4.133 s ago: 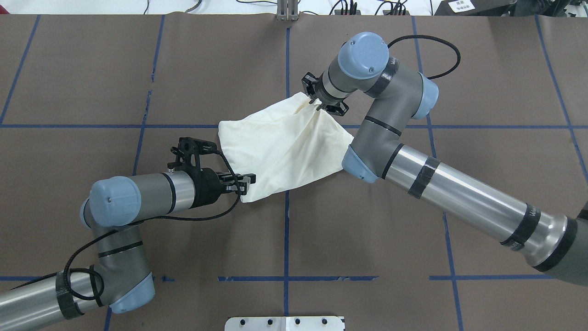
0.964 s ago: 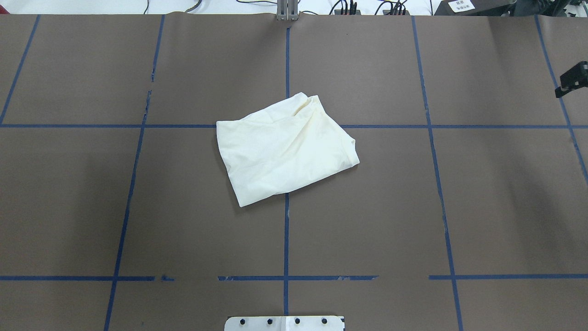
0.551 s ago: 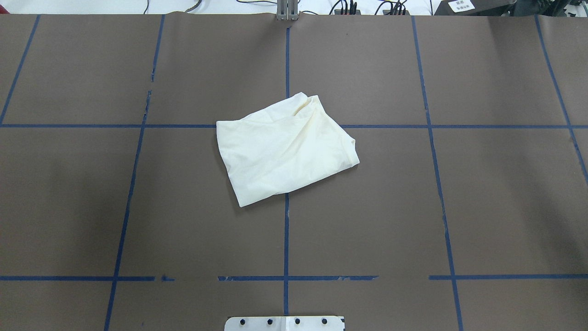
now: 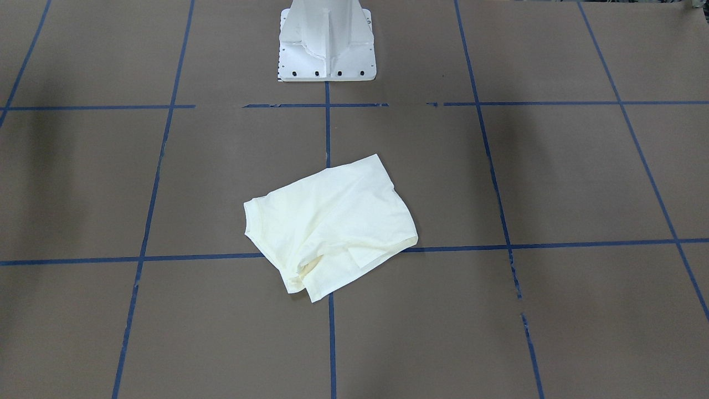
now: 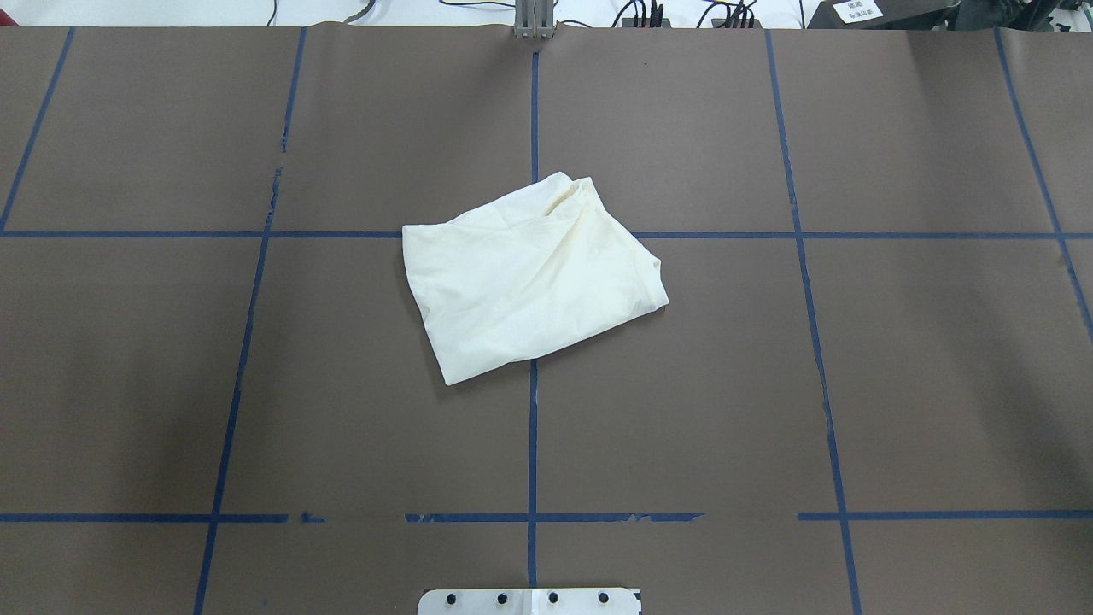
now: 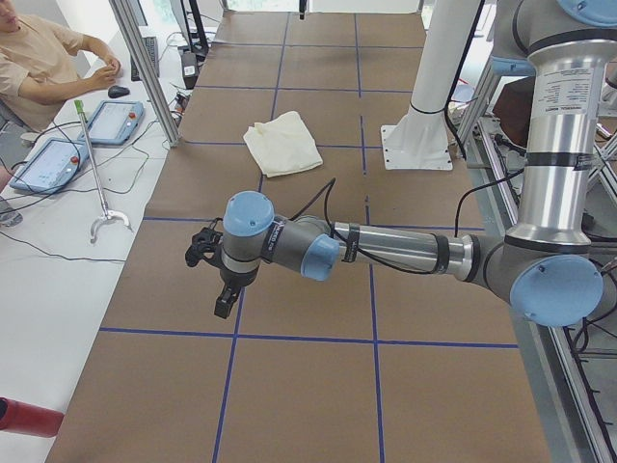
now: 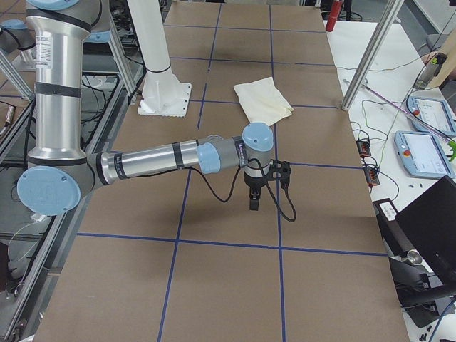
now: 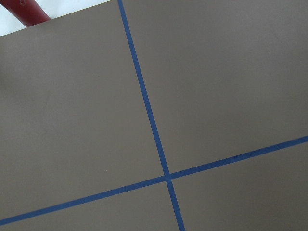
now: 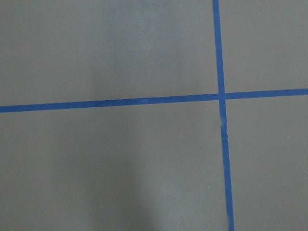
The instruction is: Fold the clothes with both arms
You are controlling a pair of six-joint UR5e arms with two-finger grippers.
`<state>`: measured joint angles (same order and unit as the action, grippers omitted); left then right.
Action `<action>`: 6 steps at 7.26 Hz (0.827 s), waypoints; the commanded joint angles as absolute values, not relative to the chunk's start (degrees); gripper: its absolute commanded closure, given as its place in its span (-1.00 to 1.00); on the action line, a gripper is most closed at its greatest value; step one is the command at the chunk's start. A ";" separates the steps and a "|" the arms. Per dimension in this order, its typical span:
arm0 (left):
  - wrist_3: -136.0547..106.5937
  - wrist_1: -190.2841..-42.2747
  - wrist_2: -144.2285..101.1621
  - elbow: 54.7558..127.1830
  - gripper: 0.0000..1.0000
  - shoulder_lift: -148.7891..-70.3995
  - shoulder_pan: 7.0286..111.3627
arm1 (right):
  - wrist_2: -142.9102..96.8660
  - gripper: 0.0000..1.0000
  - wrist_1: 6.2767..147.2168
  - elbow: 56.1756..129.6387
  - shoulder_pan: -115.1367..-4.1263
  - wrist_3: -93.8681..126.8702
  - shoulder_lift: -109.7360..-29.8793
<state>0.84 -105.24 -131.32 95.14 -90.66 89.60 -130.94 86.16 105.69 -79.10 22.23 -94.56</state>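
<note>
The clothes are one cream shirt (image 5: 529, 282), folded into a rough plain-sided rectangle on the brown table's middle; it also shows in the front view (image 4: 332, 227) and in both side views (image 6: 282, 143) (image 7: 263, 100). Nothing touches it. The left arm (image 6: 386, 253) reaches out low over the table's left end, its gripper (image 6: 224, 299) pointing down far from the shirt. The right arm (image 7: 157, 160) does the same at the right end, gripper (image 7: 254, 201) pointing down. I cannot tell whether either gripper is open or shut. Both wrist views show brown table and blue tape, the left one also a red cylinder and a bit of white in its corner.
The white pedestal base (image 4: 327, 50) stands at the table's near-robot edge. A person (image 6: 39, 58) sits at a side table with teach pendants (image 6: 111, 121). A metal post (image 6: 145, 68) and a red cylinder (image 6: 24, 417) flank the table's left end.
Four seconds ago both grippers were at the shirt's edges. Both arms have since drawn out of the overhead view; the right gripper left last. The shirt lies as before.
</note>
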 commanded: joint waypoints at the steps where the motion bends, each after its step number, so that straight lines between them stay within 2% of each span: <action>1: 0.35 -102.59 -132.10 96.24 -1.00 -89.39 89.65 | -131.22 -1.00 85.69 104.24 -79.10 22.24 -94.22; 4: 0.26 -88.64 -132.10 98.33 -1.00 -90.44 89.39 | -131.22 -1.00 85.96 104.24 -79.01 22.41 -94.13; 6: 0.35 -88.94 -132.36 98.09 -1.00 -90.35 89.03 | -131.22 -1.00 85.96 104.24 -79.01 22.41 -94.22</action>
